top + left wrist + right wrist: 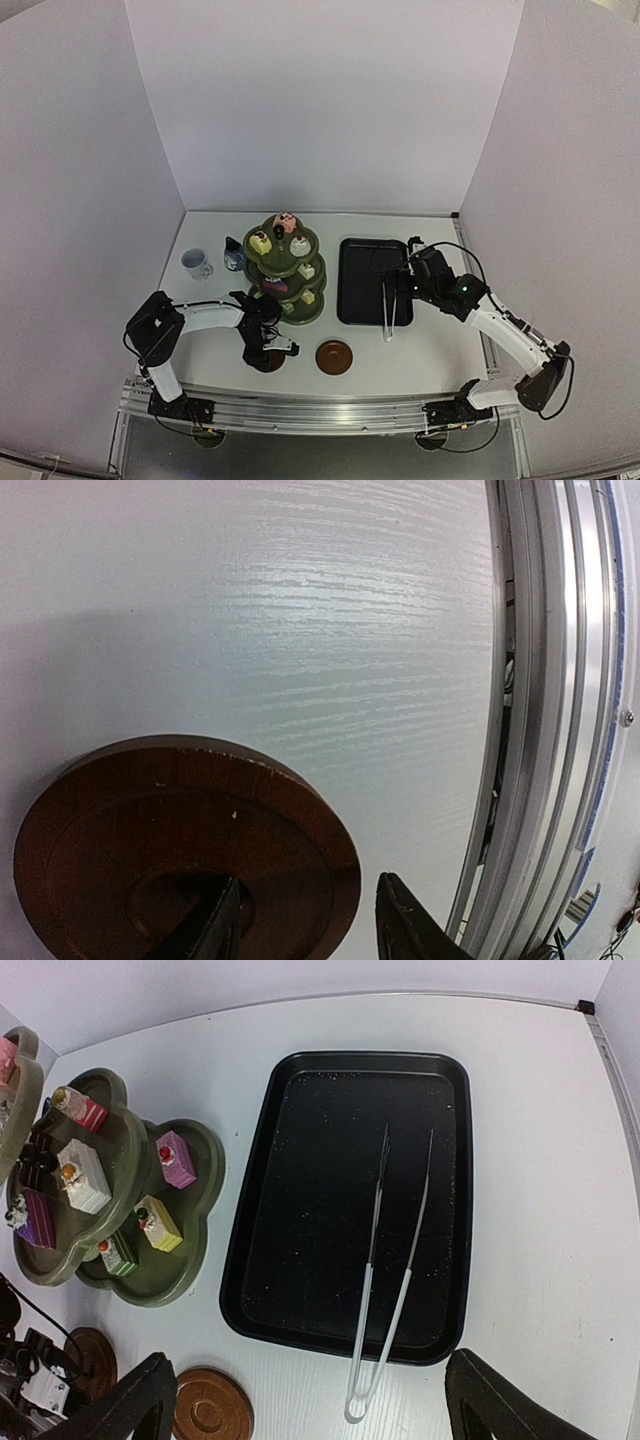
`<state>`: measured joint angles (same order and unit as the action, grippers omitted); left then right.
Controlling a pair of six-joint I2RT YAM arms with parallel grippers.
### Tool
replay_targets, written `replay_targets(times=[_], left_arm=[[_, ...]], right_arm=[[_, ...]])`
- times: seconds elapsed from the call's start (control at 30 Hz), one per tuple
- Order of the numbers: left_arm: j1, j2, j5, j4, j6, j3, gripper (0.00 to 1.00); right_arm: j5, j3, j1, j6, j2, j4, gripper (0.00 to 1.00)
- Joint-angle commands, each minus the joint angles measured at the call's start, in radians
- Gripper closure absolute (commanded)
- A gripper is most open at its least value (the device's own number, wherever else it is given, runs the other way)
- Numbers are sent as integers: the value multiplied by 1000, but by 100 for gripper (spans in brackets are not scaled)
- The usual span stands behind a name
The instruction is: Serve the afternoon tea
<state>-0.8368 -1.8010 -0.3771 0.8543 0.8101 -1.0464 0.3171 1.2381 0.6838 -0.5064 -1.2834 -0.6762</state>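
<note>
Your left hand (310,930) is low at one coaster (150,820), in front of the stand (303,310). Its fingers are apart, one over the coaster's middle, one just outside the rim; they seem not to press it, but the view is tight. Your right hand (320,1415) hangs wide apart above the tray (320,1160) and tongs (375,1290). Cakes (82,1175) sit on the stand, with the mug (196,264) and pot (233,256) left of it.

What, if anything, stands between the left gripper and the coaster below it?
Nothing visible. The left gripper straddles the rim of the coaster: one finger over its middle, the other just outside.
</note>
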Motion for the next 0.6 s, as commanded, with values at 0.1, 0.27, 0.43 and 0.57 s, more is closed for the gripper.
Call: replay_targets(times=[0.1,0.27,0.43,0.57], left_arm=[[-16,-89,108,-157,-4,-37,51],[-16,-92,82,-134,-1,-47,51],[-16,-68,68,-105,8,-34,50],[-16,-27,82,-56,34,-44,41]], right_arm=[[5,7,-3,-5,18,-6,10],[5,13,-3,0,13,-6,9],[5,16,-3,3,4,-7,9],[-3,24,-3,4,-9,-7,9]])
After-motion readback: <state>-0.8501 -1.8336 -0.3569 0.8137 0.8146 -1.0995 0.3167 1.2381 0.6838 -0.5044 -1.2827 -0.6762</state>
